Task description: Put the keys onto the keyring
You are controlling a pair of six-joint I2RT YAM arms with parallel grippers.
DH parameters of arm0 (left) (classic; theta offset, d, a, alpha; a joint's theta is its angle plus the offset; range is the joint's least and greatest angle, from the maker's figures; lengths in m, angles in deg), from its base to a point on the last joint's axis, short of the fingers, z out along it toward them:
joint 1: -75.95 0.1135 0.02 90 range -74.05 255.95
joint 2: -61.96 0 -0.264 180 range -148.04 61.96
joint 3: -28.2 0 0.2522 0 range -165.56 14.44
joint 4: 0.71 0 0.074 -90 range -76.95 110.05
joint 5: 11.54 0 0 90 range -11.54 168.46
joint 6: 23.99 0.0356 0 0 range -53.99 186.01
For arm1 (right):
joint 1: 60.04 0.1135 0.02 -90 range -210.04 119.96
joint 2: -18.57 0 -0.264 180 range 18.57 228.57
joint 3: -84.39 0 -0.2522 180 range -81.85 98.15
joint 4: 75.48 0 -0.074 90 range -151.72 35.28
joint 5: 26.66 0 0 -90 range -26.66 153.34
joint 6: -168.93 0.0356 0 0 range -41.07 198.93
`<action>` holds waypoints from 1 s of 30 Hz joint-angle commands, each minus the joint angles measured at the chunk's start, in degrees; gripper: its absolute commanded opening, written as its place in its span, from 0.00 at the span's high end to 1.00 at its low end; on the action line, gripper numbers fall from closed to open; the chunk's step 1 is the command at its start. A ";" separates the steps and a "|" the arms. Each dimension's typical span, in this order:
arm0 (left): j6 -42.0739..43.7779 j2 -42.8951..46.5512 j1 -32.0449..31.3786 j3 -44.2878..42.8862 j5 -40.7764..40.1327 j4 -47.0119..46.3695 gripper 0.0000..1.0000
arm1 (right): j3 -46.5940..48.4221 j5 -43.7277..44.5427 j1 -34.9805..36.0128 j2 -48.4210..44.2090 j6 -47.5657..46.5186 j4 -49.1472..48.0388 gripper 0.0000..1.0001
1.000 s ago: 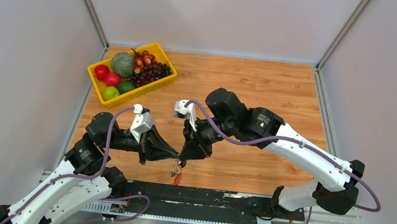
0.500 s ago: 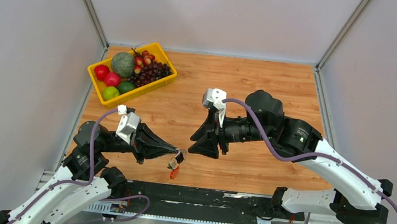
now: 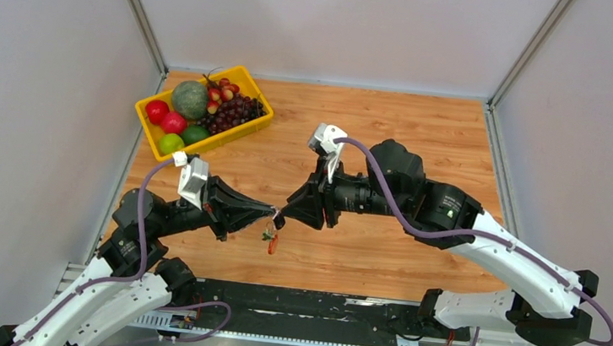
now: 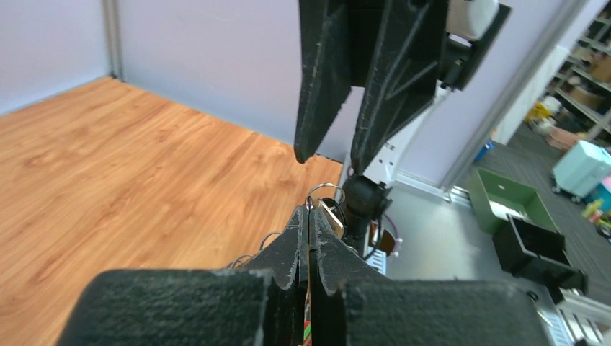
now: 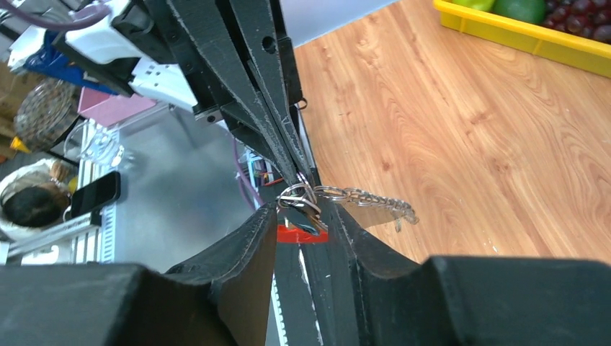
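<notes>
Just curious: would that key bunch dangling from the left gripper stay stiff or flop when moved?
Probably floppy: the keyring, loose rings plus a linked chain, dangles from the shut left gripper. Likely light: a fingertip pinch holds it.

Fruit basket (image 3: 246, 127) blocks my far-left corner; left gripper (image 3: 272, 215) and right gripper (image 3: 288, 206) meet over the near half; far-right corner open.

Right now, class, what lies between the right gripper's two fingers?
In the right wrist view, the small metal keyring bunch with its red oblong tag hangs there, pinched by the shut left gripper.
</notes>
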 commanded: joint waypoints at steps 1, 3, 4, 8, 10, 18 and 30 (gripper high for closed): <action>-1.08 -0.49 -0.16 -2.18 -8.01 1.20 1.00 | 1.74 7.27 0.92 1.03 3.96 -2.93 0.66; -1.10 -0.88 -0.17 -2.62 -9.94 2.65 1.00 | 2.31 8.96 1.10 1.71 4.37 -2.93 0.67; -1.03 -1.04 -0.21 -2.96 -11.17 3.33 1.00 | 2.56 9.70 1.14 1.92 4.48 -2.94 0.67; -1.09 -1.73 -0.16 -3.68 -13.76 5.55 1.00 | 3.70 13.23 1.49 3.26 5.12 -2.94 0.67; -0.95 -2.02 -0.16 -3.99 -14.61 6.08 1.00 | 4.35 14.05 1.62 4.05 5.23 -2.86 0.67; -1.08 -2.18 -0.14 -4.32 -16.35 7.01 1.00 | 6.29 19.34 2.32 7.41 4.91 -1.03 0.69; -1.10 -1.67 -0.16 -4.52 -17.59 7.10 1.00 | 7.67 22.29 2.99 9.33 4.43 0.92 0.76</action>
